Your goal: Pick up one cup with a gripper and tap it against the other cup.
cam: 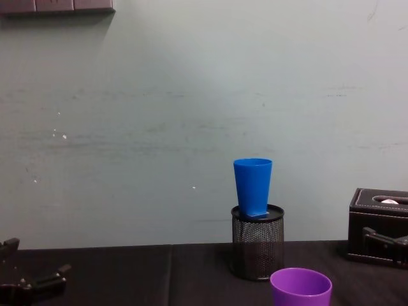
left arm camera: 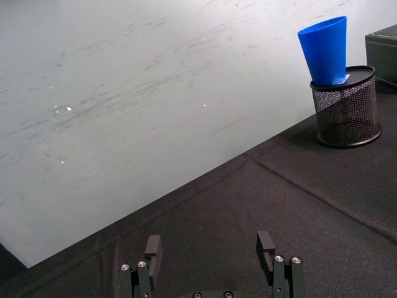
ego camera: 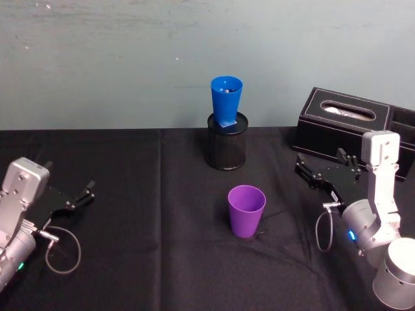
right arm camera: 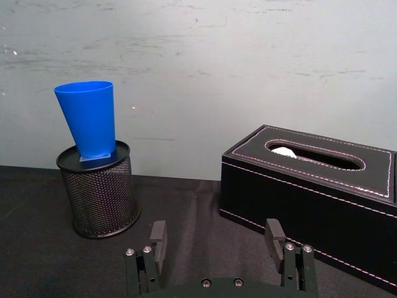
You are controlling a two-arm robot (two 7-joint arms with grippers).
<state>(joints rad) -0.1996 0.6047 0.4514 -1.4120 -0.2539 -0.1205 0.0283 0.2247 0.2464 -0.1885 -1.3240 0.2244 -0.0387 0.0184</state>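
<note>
1. The purple cup [ego camera: 246, 210] stands upright on the black worktop [ego camera: 155, 259], near the middle, touched by nothing.
2. The blue cup [ego camera: 225, 99] sits on the mesh holder [ego camera: 227, 149], farther back.
3. The right hand [ego camera: 310, 173] is at the right, beside the tissue box [ego camera: 343, 126]; its fingers are apart and hold nothing.
4. The left hand [ego camera: 83, 192] hovers at the left, also spread and without load.

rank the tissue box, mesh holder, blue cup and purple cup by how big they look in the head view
1. tissue box, though partly hidden
2. mesh pen holder
3. blue cup and purple cup: about alike; purple sits nearer, so unsure
</note>
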